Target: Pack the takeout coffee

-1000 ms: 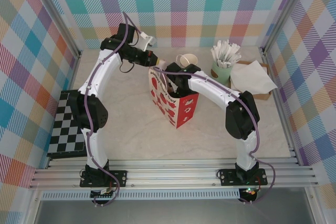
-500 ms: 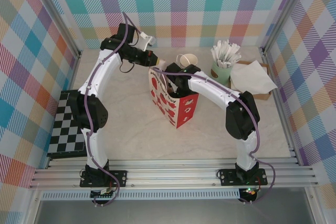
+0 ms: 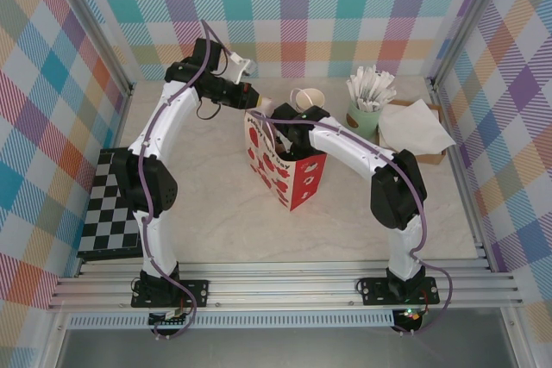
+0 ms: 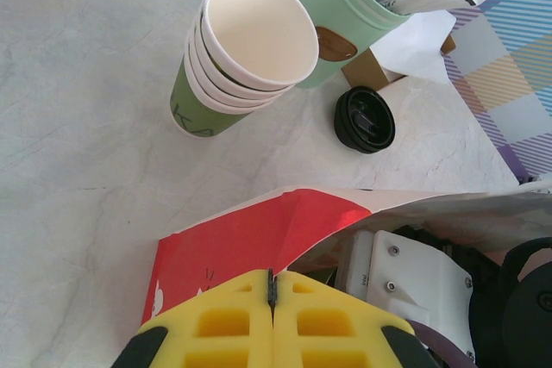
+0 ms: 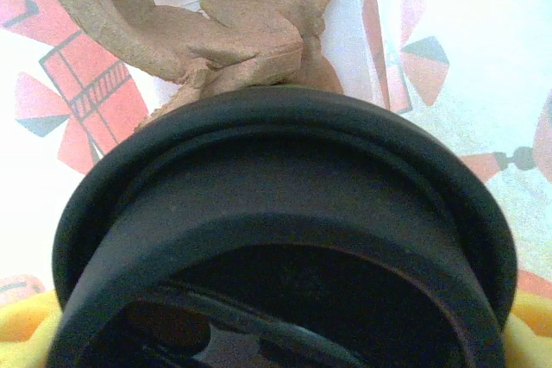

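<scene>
The takeout coffee's black lid [image 5: 276, 178] looms close in the right wrist view, down inside the red-and-white paper bag [image 3: 291, 177]. My right gripper [image 3: 290, 132] reaches into the bag from above, and its yellow fingers [image 5: 19, 323] press on either side of the lid, shut on the cup. The cup's body is hidden under the lid. My left gripper [image 4: 272, 286] is shut on the bag's red rim [image 4: 259, 234] at the far left corner, holding the mouth open. A crumpled piece of brown paper lies against the bag's inner wall.
Behind the bag stand a stack of lidless cream-and-green cups [image 4: 246, 49], a loose black lid [image 4: 364, 118] and a mint-green pot of white sachets [image 4: 345, 15]. A box of white napkins [image 3: 416, 128] sits at the right, and a checkerboard mat [image 3: 108, 204] at the left.
</scene>
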Robot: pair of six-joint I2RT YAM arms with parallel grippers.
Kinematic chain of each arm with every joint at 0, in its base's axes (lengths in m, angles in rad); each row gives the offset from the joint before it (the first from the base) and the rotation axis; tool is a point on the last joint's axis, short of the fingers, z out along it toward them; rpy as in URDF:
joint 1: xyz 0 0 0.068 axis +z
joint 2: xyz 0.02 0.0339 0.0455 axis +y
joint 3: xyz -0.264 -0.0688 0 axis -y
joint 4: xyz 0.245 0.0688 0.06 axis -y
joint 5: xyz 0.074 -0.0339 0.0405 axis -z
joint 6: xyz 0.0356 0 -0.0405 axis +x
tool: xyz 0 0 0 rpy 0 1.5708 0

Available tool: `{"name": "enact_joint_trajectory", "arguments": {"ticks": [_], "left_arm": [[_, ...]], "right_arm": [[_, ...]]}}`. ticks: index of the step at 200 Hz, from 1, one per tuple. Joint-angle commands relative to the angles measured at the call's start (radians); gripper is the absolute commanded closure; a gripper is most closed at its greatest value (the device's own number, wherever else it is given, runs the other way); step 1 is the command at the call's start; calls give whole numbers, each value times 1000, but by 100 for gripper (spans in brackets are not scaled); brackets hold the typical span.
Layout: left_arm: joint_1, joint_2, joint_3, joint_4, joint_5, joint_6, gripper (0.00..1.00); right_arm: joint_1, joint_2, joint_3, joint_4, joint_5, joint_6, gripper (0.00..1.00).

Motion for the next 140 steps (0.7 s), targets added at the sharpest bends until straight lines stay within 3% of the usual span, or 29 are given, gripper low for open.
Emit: {"name": "enact_joint_trajectory", "arguments": {"ticks": [1,140], "left_arm": [[15,0,12,-7,5,-7,100],[14,5,12,-3,13,-14,100]], "right_arm": [[-1,102,-61,2,20,-21,41],[-4,139,-154,65,26,-30,41]]}}
